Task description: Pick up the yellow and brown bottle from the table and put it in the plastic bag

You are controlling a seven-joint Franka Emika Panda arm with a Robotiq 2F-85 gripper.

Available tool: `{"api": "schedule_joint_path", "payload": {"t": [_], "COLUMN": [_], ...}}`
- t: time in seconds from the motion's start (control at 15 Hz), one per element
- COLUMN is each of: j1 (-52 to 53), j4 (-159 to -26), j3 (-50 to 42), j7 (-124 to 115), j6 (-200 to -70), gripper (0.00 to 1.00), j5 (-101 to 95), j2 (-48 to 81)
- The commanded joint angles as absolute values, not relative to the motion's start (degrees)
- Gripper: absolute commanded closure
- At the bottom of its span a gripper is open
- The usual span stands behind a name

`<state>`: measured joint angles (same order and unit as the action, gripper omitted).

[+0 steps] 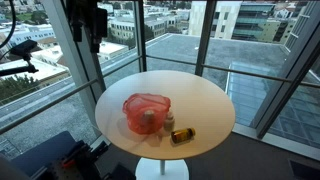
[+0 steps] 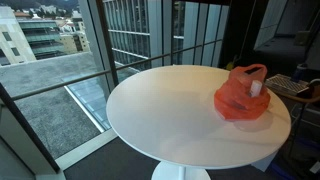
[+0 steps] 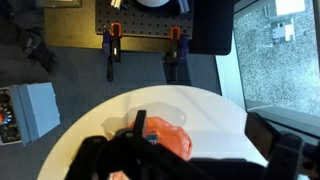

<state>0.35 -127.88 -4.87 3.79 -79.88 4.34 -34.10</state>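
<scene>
bottle (image 1: 182,136) lies outside the red bag (image 1: 138,104)

The table (image 1: 205,95) is showing a plain cream-white top in both exterior views, and its pedestal (image 1: 160,170) is showing white. The plastic bag (image 1: 147,108) is appearing translucent red-orange, with a whitish item (image 2: 256,88) showing inside it. The bottle (image 1: 182,136) is presenting yellow and brown. In the wrist view, two clamps (image 3: 113,40) are showing orange and black against a black perforated board (image 3: 140,25), and the floor (image 3: 70,70) is reading dark grey.
</scene>
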Motion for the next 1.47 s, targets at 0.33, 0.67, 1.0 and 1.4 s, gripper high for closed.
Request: {"api": "schedule_joint_path", "payload": {"t": [0.33, 0.67, 1.0, 1.4], "j1": [-0.8, -1.5, -2.2, -3.8], "j4": [-127.6, -125.2, -123.4, -122.3], "j3": [-3.8, -2.2, -0.4, -0.6], "j7": [3.0, -0.2, -5.7, -12.4], "j6": [-81.1, -88.9, -97.7, -105.5], "gripper": [0.00, 0.00, 0.00, 0.00], "j5": [4.1, 3.7, 2.5, -2.1], "j2": [-33.6, -30.0, -23.6, -15.4]}}
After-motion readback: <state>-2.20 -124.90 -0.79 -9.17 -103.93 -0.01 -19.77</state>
